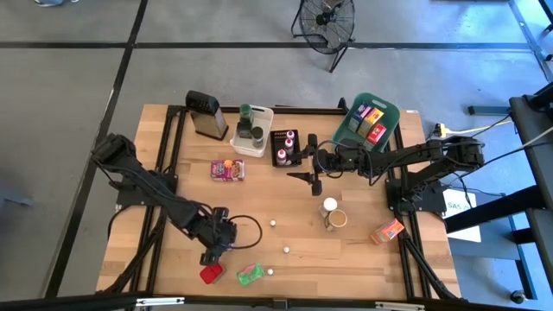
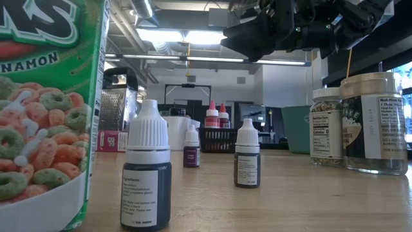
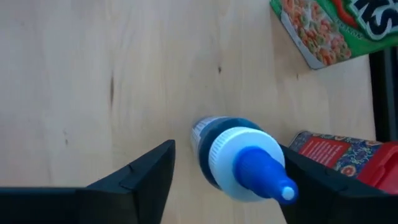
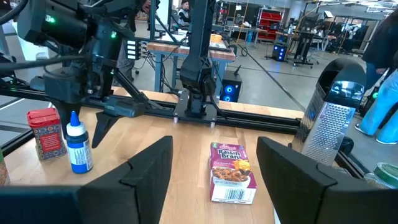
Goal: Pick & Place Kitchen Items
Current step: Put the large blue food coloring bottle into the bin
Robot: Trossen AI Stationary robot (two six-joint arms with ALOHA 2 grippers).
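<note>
A small bottle with a blue cap (image 3: 239, 158) stands upright on the wooden table near its front left, also visible in the right wrist view (image 4: 79, 148). My left gripper (image 1: 212, 252) hangs over it, slanting down and open, one finger on each side of the bottle (image 3: 227, 149); I see no touch. A red tin (image 3: 339, 155) and a green cereal packet (image 1: 250, 274) lie close by. My right gripper (image 1: 307, 177) hovers level over the table's middle, open and empty (image 4: 214, 146), facing a purple raisin packet (image 4: 233, 173).
Three tiny white-capped bottles (image 1: 274, 223) dot the table's middle front. Two jars (image 1: 333, 213) and an orange packet (image 1: 387, 231) sit to the right. Along the far edge stand a grater (image 1: 206, 114), a white bin (image 1: 252, 130), a black bin (image 1: 288, 149) and a teal bin (image 1: 369, 121).
</note>
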